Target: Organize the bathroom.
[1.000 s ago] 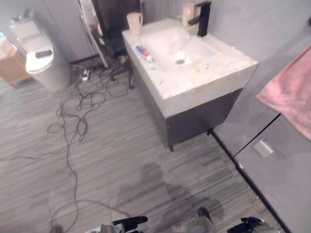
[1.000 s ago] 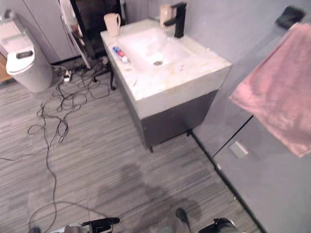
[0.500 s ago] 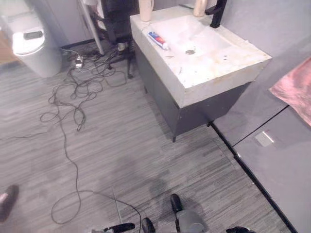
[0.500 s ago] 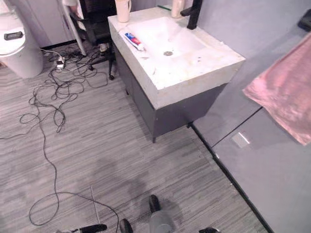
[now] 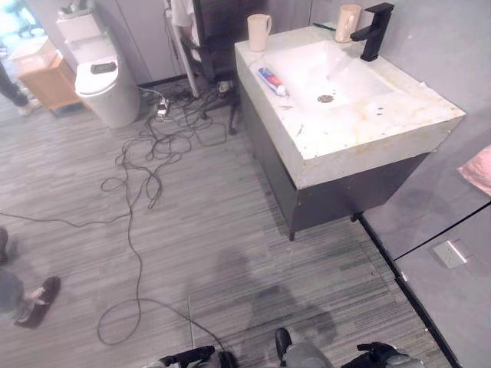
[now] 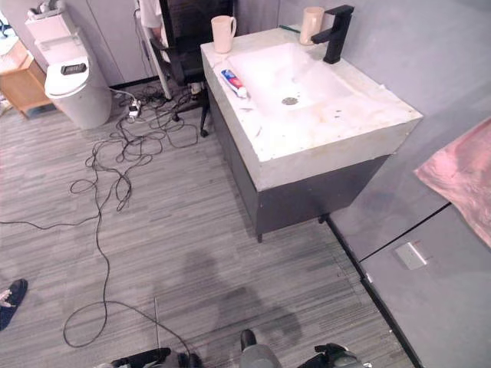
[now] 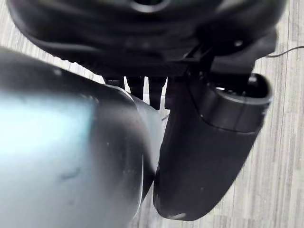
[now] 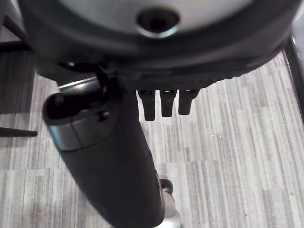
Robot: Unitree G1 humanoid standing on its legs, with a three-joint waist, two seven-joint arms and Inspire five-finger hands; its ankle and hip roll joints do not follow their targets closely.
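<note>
Both hands hang low, well short of the vanity and far from anything to tidy. The left hand shows its fingers straight and relaxed with nothing in them; the right hand likewise has its fingers straight and holds nothing.

The things to be put in order lie well ahead of both hands, on the pale marble surface of the dark vanity cabinet, around the white sunken basin. A red, white and blue toothpaste tube lies flat on the surface just beside the basin's edge, ahead of and between the two hands. Beyond it, at the far corner, a cream ceramic mug stands upright. A second cream cup stands upright just beside the black angular tap, on the right hand's side.

The tube is probably light and soft, likely to dent under a hard pinch and a little slick; a hold across its middle, thumb against fingers, looks safest. The mugs seem rigid, heavier and breakable, smooth on the outside; curling the fingers round the body or through the handle would suit them, with a gentle set-down on the hard stone.

A pink towel hangs on the grey wall, off to the right hand's side.
</note>
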